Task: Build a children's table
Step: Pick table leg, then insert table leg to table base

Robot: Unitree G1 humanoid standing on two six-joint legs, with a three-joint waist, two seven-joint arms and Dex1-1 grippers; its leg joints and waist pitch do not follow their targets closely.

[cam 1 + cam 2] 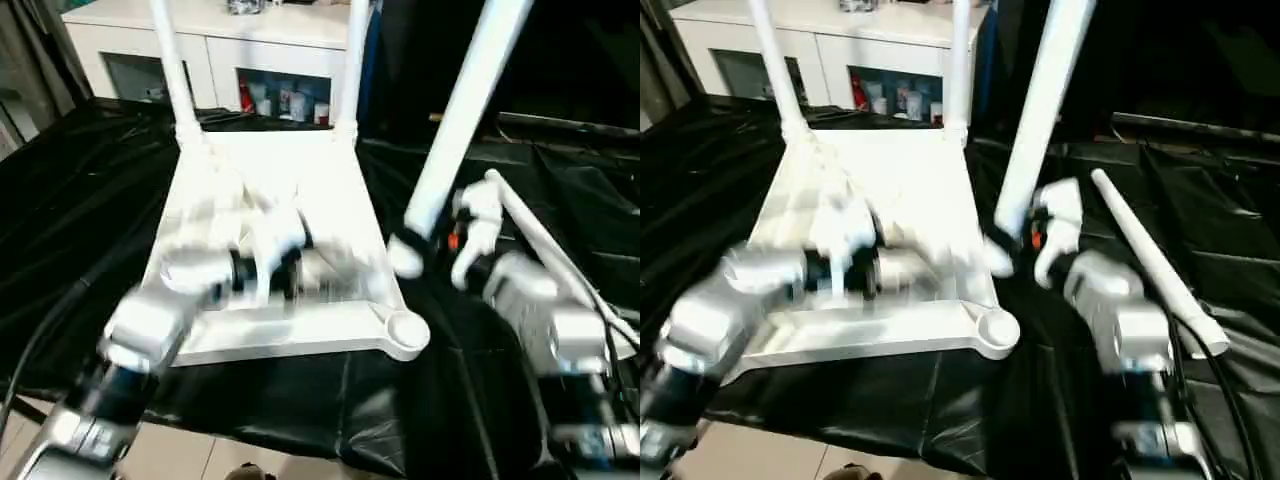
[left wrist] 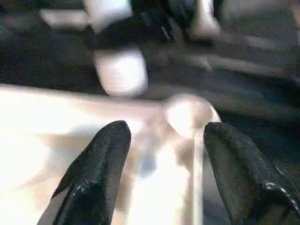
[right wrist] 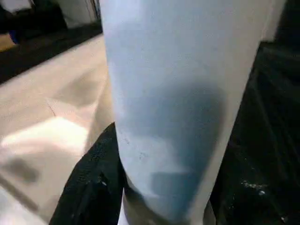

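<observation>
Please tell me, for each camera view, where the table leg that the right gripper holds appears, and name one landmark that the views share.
Left eye view: the held leg slants from the top edge down to right of centre.
Right eye view: it slants from the top edge to the centre.
Left wrist view: its blunt end shows.
Right wrist view: it stands between the right gripper's fingers.
Shared landmark: the white tabletop.

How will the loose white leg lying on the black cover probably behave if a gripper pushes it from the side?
The loose leg is round and tapered, so it will probably roll, curving toward its thinner end. It looks like smooth rigid plastic, so it should stay straight and may slip between fingers. The black cover under it is wrinkled, which might stop the roll early.
</observation>
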